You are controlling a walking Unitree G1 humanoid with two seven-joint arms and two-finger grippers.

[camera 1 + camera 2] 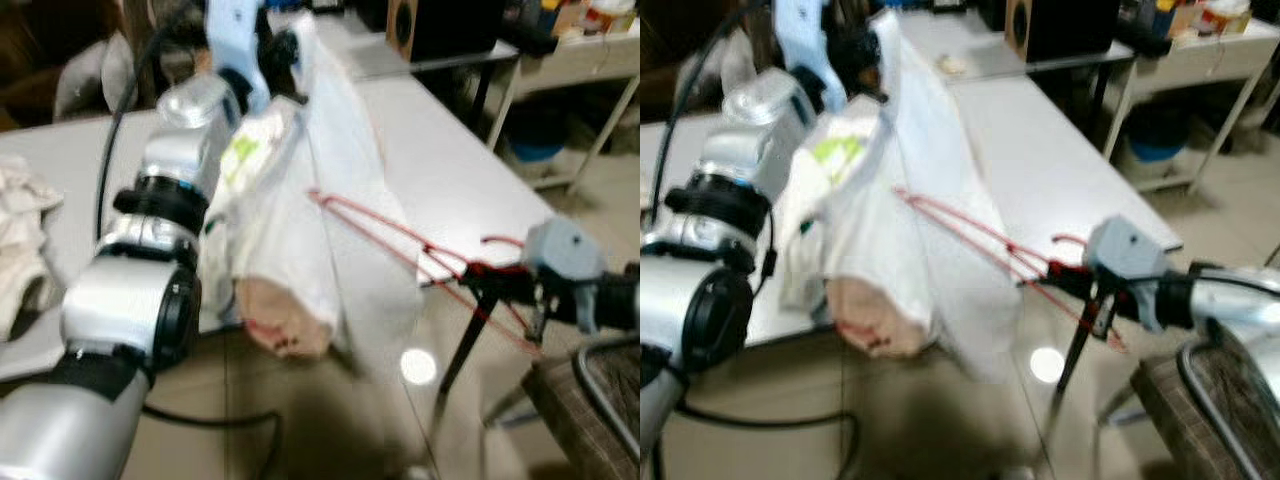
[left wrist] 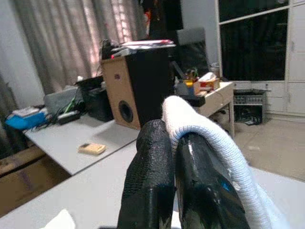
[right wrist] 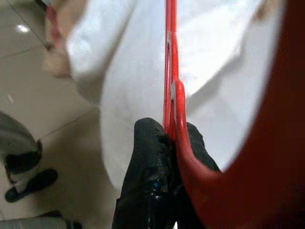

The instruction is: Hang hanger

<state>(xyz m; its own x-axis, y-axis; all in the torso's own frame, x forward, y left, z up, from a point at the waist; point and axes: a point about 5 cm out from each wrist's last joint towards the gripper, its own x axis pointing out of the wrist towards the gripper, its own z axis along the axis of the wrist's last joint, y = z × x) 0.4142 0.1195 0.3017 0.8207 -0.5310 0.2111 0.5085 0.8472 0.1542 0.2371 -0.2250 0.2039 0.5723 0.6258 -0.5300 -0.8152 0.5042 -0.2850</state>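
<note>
Red wire hanger pinched in the right gripper, white garment pinched in the left gripper.

The right gripper's black fingers are closed on the red wire hanger near its hook, off the desk's front corner, above the tiled floor. The hanger's far end is in front of the white garment, which the left gripper clamps by a fold and holds up over the desk's front edge. A wooden speaker stands at the desk's far end.
</note>
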